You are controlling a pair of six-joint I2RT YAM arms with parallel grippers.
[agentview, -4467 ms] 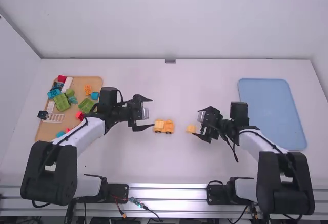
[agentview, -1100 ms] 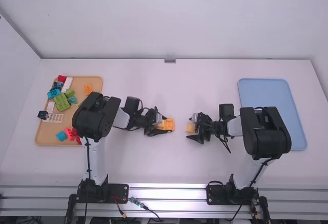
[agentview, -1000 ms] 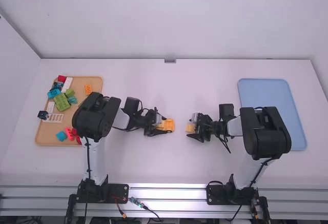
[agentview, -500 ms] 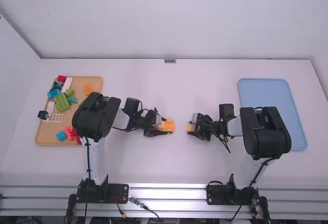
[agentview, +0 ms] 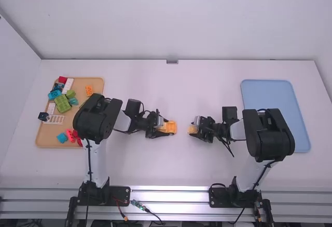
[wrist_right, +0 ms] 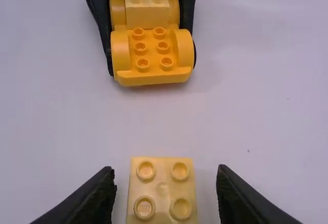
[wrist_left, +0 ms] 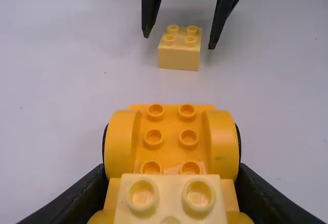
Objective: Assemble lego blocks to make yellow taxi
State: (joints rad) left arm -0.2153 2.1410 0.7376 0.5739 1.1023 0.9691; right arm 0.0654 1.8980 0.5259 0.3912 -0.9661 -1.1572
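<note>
My left gripper (agentview: 167, 127) is shut on the orange car base (agentview: 171, 127) on the table, mid-picture in the high view. In the left wrist view, the left gripper (wrist_left: 171, 167) grips the base's sides; a pale yellow block (wrist_left: 170, 198) is mounted on its studs. To the right, a small yellow block (agentview: 192, 129) lies between the fingers of my right gripper (agentview: 191, 130). In the right wrist view, the right gripper (wrist_right: 165, 178) stands open around this yellow block (wrist_right: 161, 190), with a gap on either side.
A tan tray (agentview: 57, 143) with mixed colored blocks lies at the left. A blue tray (agentview: 275, 102) lies on the right. A strip of bare white table (agentview: 181, 154) separates the car base and the loose yellow block.
Since the oldest frame, my left gripper has come over the car base and taken hold. My right gripper has moved slightly left around the small block, and its fingers have since drawn closer together.
</note>
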